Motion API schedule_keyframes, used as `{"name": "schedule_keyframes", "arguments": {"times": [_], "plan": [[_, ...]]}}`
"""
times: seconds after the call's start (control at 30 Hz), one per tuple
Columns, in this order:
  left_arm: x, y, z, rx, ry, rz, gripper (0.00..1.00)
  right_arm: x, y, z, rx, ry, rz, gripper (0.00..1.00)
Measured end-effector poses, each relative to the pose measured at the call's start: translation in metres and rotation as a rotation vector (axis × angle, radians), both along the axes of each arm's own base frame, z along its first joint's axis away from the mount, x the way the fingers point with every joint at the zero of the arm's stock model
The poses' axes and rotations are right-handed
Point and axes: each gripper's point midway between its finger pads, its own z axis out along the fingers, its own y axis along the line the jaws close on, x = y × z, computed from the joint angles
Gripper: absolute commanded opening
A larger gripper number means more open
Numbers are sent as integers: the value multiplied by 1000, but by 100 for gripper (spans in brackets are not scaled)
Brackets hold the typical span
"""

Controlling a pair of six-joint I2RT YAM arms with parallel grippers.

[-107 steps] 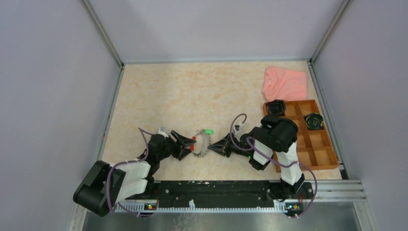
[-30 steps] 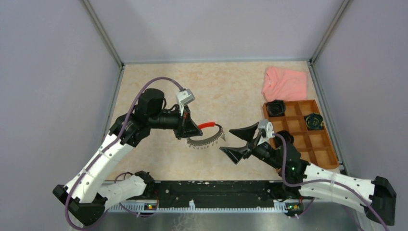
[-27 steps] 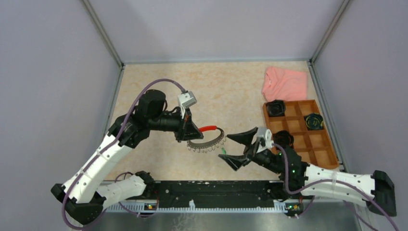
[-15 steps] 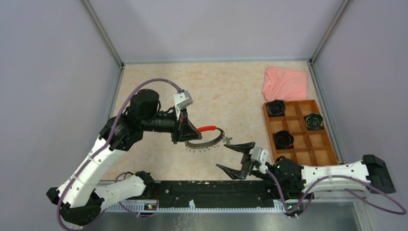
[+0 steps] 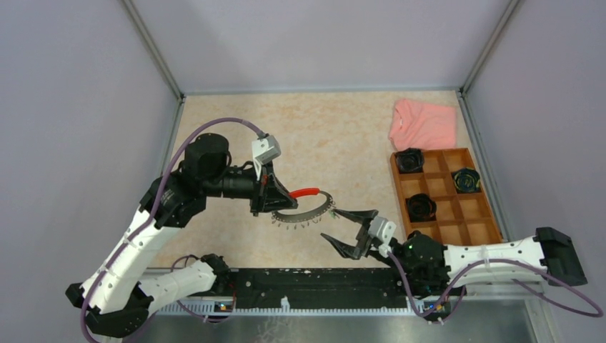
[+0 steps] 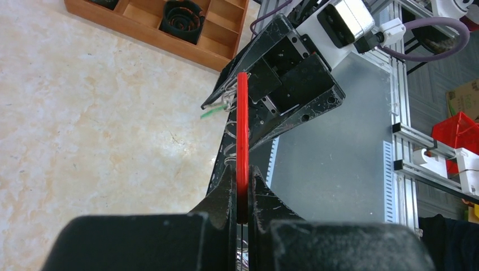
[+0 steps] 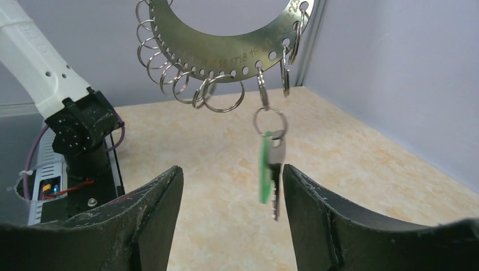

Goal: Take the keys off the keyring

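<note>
My left gripper [image 5: 275, 197] is shut on the red sleeve [image 5: 306, 191] of the keyring [image 5: 309, 211] and holds the hoop above the table. The left wrist view shows that sleeve [image 6: 243, 124] edge-on, pinched at my left gripper [image 6: 243, 189]. In the right wrist view the keyring [image 7: 226, 53] is a flat grey arc hung with several small split rings. The keys [image 7: 270, 169], a green-headed one against a silvery one, dangle from one split ring. They hang between the fingers of my open right gripper [image 7: 231, 169], close to the right finger [image 7: 308, 209], and whether they touch it I cannot tell. My right gripper [image 5: 345, 230] sits just below and right of the hoop.
A wooden compartment tray [image 5: 493, 236] lies at the right with black coiled bundles [image 5: 410, 160] in some cells. A pink cloth [image 5: 423, 123] lies behind it. The black base rail [image 5: 321, 279] runs along the near edge, and grey walls close in the table.
My right arm has swung down toward the near edge, bringing its gripper under the keyring, and its jaws have opened around the hanging keys. The left gripper, now shut on the ring, has risen.
</note>
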Motion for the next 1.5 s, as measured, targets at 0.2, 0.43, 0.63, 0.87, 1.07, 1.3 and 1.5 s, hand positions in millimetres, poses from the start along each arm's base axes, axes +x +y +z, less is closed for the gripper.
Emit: {"name": "schedule_keyframes", "arguments": {"times": [0.2, 0.43, 0.63, 0.87, 1.07, 1.3, 1.5], "plan": [[-2, 0, 1, -5, 2, -11, 0, 1, 3, 7, 8, -11, -7, 56], [-3, 0, 1, -7, 5, -15, 0, 2, 9, 19, 26, -14, -12, 46], [-5, 0, 2, -10, 7, -22, 0, 2, 12, 18, 21, -9, -11, 44], [-6, -1, 3, -13, 9, -31, 0, 2, 14, 16, 21, 6, -6, 44], [-6, -1, 3, -14, 11, -30, 0, 2, 15, 14, 16, 22, -3, 50], [-7, -1, 3, -15, 17, -29, 0, 7, 9, 10, 10, 57, -36, 70], [-6, -1, 3, -14, 28, -19, 0, 10, -2, 14, 27, 84, -58, 70]]}}
